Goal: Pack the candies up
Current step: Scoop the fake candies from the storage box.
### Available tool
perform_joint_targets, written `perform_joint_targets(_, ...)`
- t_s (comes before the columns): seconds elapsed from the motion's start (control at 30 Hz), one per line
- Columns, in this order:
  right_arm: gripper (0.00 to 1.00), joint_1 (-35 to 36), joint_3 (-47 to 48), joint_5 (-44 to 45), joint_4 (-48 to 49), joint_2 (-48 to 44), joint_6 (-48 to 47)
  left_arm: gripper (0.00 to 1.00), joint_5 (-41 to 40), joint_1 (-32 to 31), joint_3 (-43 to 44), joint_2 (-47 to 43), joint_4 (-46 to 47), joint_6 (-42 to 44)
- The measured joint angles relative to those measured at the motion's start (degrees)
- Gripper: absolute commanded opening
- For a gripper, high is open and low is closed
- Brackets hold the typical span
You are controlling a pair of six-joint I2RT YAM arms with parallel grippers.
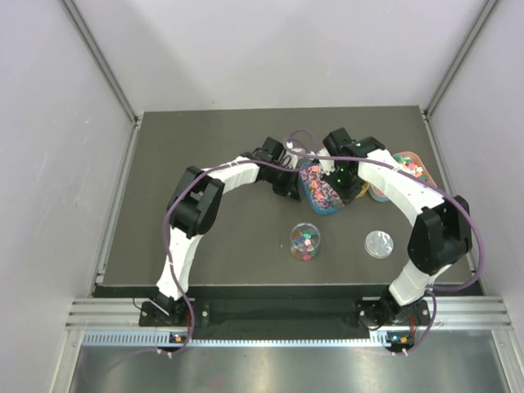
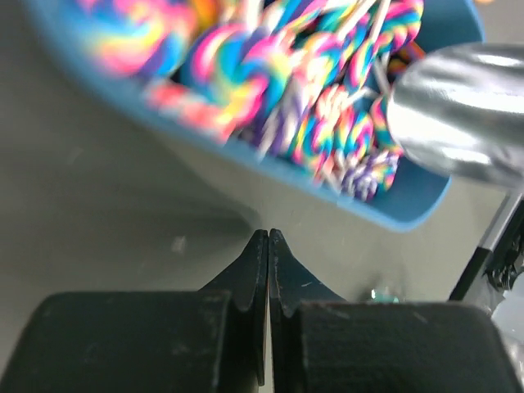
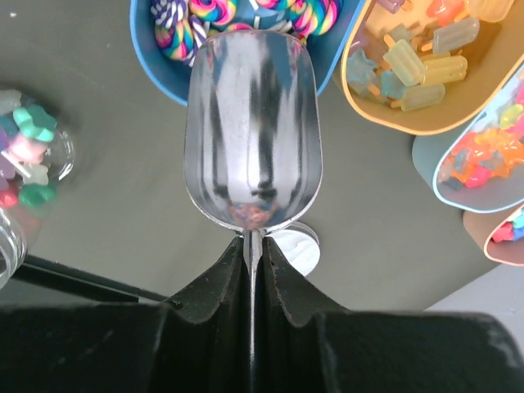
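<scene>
many small candies (image 2: 246, 74) lie in oval trays at the far right; judged light, hard and loose, so scoop them rather than pinch. blue tray (image 3: 147, 49): swirl lollipops. yellow tray (image 3: 356, 94): ice-lolly shapes. jar (image 1: 305, 241): mixed pieces. right gripper (image 3: 252, 250) clamps the scoop (image 3: 250, 123) handle over the blue tray. left gripper (image 2: 268, 241) closed, empty.

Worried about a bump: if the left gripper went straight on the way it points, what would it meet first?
Probably the table top; the shut left gripper points at it from just above, though depth is unclear.
</scene>
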Motion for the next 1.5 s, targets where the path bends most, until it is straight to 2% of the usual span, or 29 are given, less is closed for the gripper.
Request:
perform_joint_targets(0.37, 0.0, 0.3, 1.1, 0.7, 0.8, 4.4, 0.5, 0.0, -3.0, 8.3, -0.3, -3.8, 4.3, -0.1)
perform_joint_targets(0.43, 0.0, 0.7, 1.2, 1.3, 0.4, 4.7, 0.5, 0.0, -2.9, 9.8, 5.1, -1.0, 3.7, -0.5)
perform_joint_targets(0.5, 0.0, 1.5, 1.2, 2.4, -0.2, 5.0, 0.5, 0.01, -2.8, 10.9, 17.5, 6.1, 3.8, -1.0)
perform_joint_targets(0.53, 0.0, 1.8, 1.2, 2.9, -0.4, 5.2, 0.5, 0.02, -2.9, 11.1, 20.7, 8.1, 5.2, -1.1)
perform_joint_targets(0.63, 0.0, 2.9, 1.6, 4.4, -0.8, 5.6, 0.5, 0.02, -1.9, 11.1, 24.6, 12.1, 7.5, -1.9)
perform_joint_targets(0.87, 0.0, 6.0, 1.7, 7.2, -0.7, 6.3, 0.5, 0.01, 2.1, 8.4, 25.4, 18.5, 9.6, -6.3)
perform_joint_targets(1.2, 0.0, 6.9, 8.5, 7.2, -3.8, 11.8, 0.5, 0.0, 3.2, 6.6, 25.5, 19.1, 11.7, -8.9)
perform_joint_targets(1.5, 0.0, 7.0, 5.5, 7.0, -4.1, 11.1, 3.9, 0.0, 3.4, 6.6, 25.4, 19.2, 12.0, -9.0)
